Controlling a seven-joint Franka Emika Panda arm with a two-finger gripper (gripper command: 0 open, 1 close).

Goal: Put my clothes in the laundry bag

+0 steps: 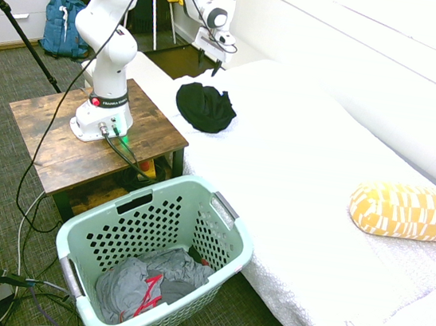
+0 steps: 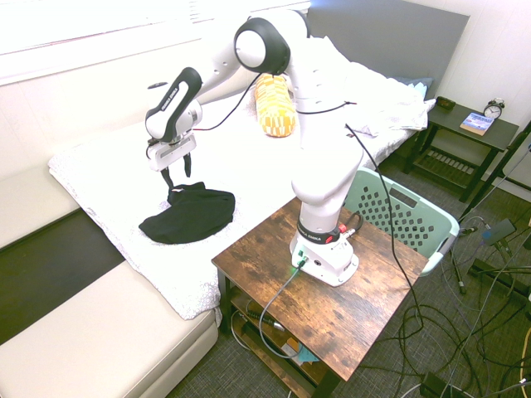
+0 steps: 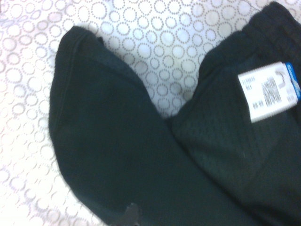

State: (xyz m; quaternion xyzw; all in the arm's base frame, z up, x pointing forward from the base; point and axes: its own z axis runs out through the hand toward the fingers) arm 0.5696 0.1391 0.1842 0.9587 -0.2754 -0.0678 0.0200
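The clothes, a crumpled black garment (image 1: 205, 107), lie on the white bed near its end beside the wooden table. My gripper (image 2: 175, 172) hangs open just above the garment's (image 2: 189, 214) far edge, fingers pointing down with nothing between them. In the first exterior view the gripper (image 1: 215, 69) shows small behind the garment. The wrist view is filled by the black fabric (image 3: 117, 155) with a white printed tag (image 3: 268, 92) on it. The laundry bag, a mint-green perforated basket (image 1: 227, 212), stands on the floor between table and bed; its far rim (image 2: 415, 207) shows behind the arm.
A grey garment with red stripes (image 1: 146, 282) lies in the basket. The wooden side table (image 1: 52, 141) bears the arm's base. A yellow patterned bolster (image 1: 409, 211) lies further along the bed. A nightstand with a clock (image 2: 494, 109) stands beyond the bed.
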